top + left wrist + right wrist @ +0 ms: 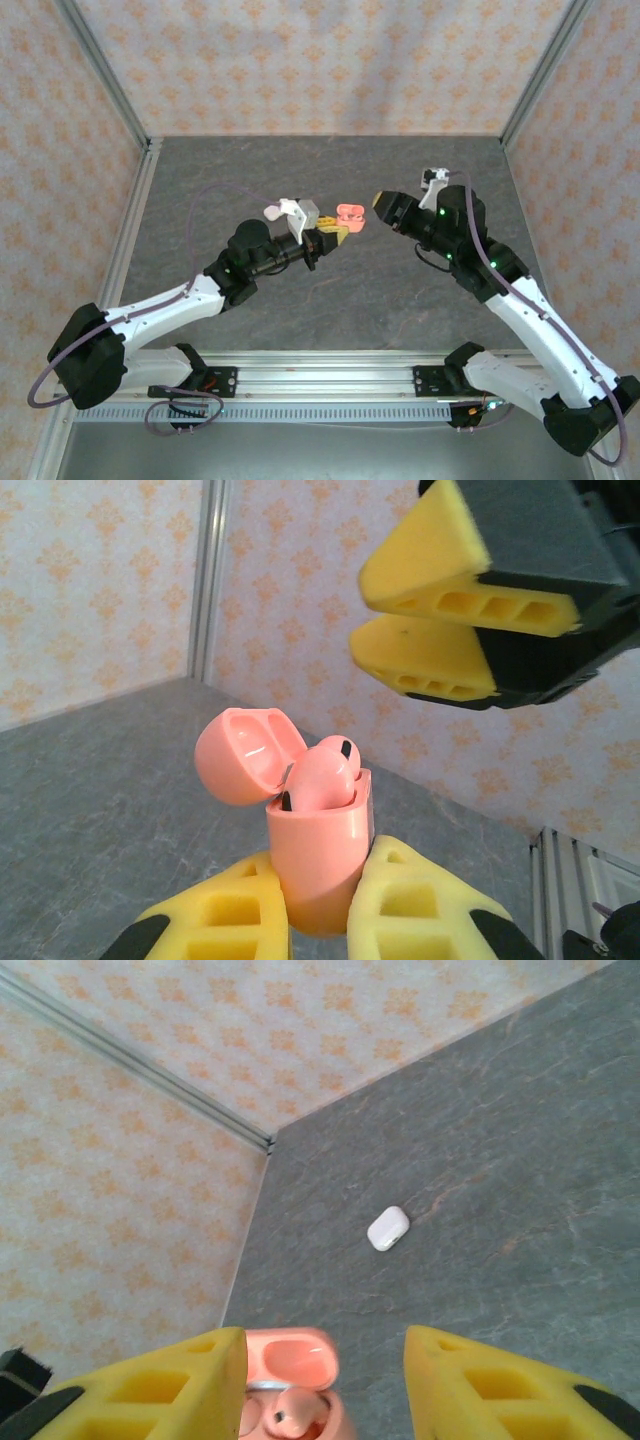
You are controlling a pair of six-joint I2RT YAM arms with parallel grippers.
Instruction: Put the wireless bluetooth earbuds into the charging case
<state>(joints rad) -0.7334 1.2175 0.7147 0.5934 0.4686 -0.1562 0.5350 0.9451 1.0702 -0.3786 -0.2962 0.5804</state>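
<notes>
The left gripper (322, 890) is clamped on the coral-pink charging case (318, 850), its two yellow fingers (225, 920) pressing the lower body from either side. The case stands with its long axis running upright across the fingers, its open mouth facing up. The lid (245, 755) is hinged back and hangs off to the left in the left wrist view, hollow side up.

Two coral-pink earbuds sit in the mouth of the case. Their rounded heads rise above the rim and lean a little toward the side away from the lid, and their stem ends go down into the body, so their long axes roughly follow that of the case. Small dark marks show on the heads.

In the top view the case (348, 215) opens up toward the camera, with a small gap between the left gripper and the right gripper.

The right gripper (400, 615) is released, with its yellow fingers (180, 1370) spread and nothing between them. It hangs just beside the open case, apart from it, and its own camera looks down into the lid and onto the earbuds.

Farther out a white case (388, 1228) lies closed on the grey table (520, 1160), well apart from both grippers. Patterned walls (100, 580) stand around the table.
</notes>
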